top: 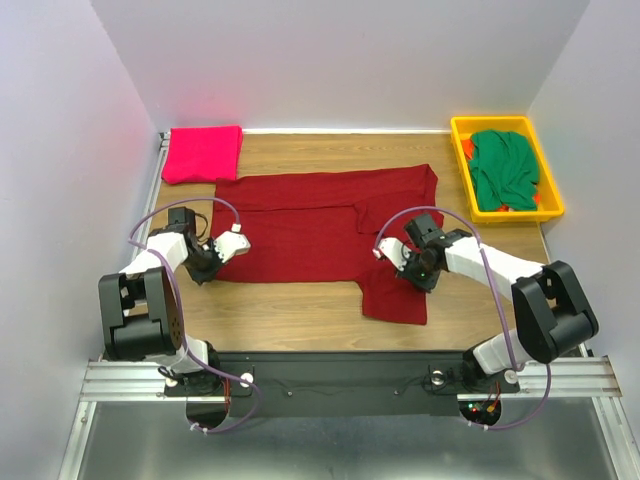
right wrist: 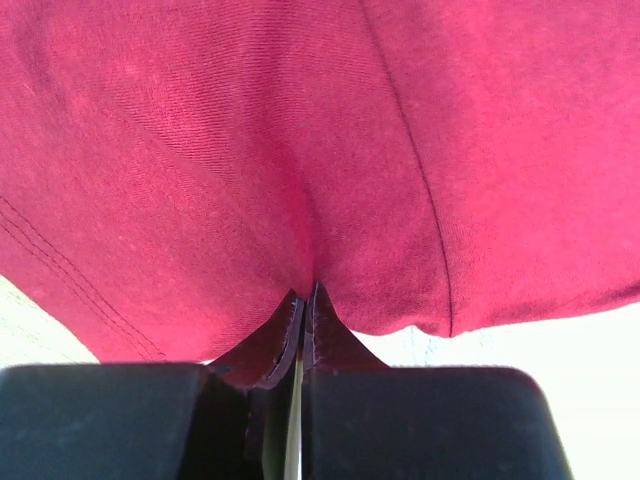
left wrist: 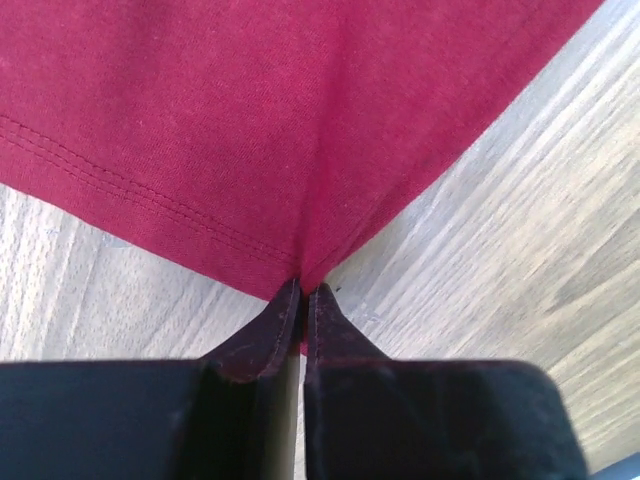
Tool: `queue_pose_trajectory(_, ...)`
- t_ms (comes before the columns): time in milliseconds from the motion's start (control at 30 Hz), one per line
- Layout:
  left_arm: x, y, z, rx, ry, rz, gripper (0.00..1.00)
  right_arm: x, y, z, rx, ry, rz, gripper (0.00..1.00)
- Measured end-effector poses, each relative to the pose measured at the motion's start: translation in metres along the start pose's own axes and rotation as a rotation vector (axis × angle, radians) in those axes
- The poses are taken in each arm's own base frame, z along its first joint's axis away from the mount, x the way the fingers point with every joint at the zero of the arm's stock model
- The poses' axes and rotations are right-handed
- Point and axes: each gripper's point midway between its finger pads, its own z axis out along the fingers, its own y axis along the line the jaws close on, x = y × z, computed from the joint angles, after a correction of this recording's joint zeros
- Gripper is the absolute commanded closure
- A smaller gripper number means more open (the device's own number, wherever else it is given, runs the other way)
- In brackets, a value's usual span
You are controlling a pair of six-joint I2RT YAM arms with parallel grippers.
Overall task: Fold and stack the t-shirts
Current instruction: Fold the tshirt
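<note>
T-shirt, maroon, pinched in left gripper and right gripper

The left arm bends at its elbow just ahead of its base, and the forearm slants inward and down to a low wrist. The left gripper points steeply down with its jaws pressed together, pinching a hemmed corner of the dark red shirt. The right arm reaches inward from its raised elbow. The right gripper is closed tight on a fold of the same shirt.
</note>
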Motion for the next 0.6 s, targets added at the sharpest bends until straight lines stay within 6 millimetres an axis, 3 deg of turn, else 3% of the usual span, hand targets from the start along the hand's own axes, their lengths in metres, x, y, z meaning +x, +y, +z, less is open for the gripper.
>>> queue_pose_trajectory(133,-0.001,-0.005,-0.004,0.061,0.018,-0.025,1.00,-0.005,0.002,-0.011,-0.011,-0.010,0.020,0.99)
queue_pose_trajectory(333,-0.016,0.007,-0.019,0.079,0.002,-0.031,1.00,-0.031,-0.006,-0.048,0.028,-0.107,0.024,0.99)
queue_pose_trajectory(600,-0.002,-0.027,-0.027,0.174,0.041,-0.006,1.00,-0.014,0.018,-0.075,-0.015,-0.096,0.023,0.99)
